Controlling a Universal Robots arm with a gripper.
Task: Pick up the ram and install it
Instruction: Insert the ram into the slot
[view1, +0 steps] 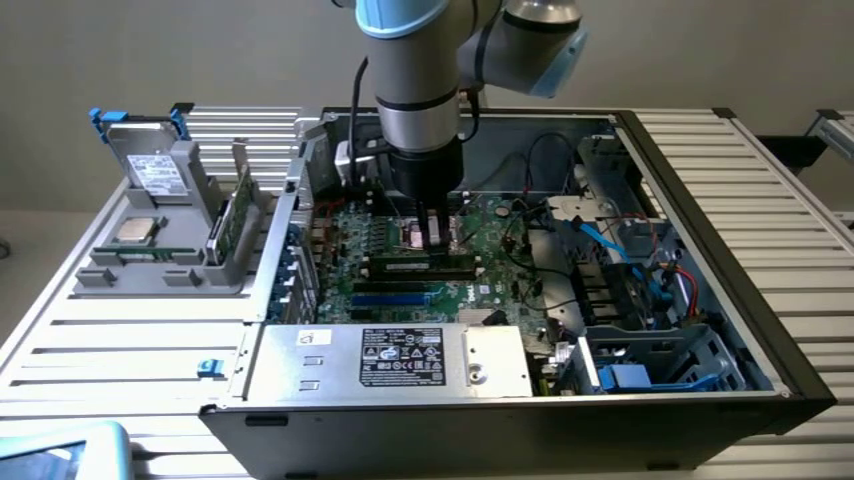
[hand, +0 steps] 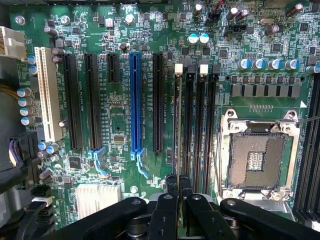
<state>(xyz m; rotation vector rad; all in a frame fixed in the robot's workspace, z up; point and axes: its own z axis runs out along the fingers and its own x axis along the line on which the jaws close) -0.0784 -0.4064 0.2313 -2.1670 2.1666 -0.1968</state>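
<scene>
**A:** What sort of place is this?

**B:** A robotics lab or assembly test bench. An industrial robot arm (view1: 420, 90) reaches into an open desktop computer case (view1: 507, 430), its green motherboard (hand: 120, 115) exposed. The case lies on a ribbed metal tabletop (view1: 120, 340) beside a grey fixture (view1: 160, 280) holding computer parts, against a plain bare wall (view1: 160, 50).

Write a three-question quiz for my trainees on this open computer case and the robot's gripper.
1. True or false: the black two-fingered gripper is shut on the slim green ram strip.
2. The ram lines up with: A) the long blue slot; B) a black memory slot beside the square processor socket; C) the white slot.
3. Fill in: the silver metal power supply box carries a ____ label.
Key: 1 true; 2 B; 3 black.
</scene>
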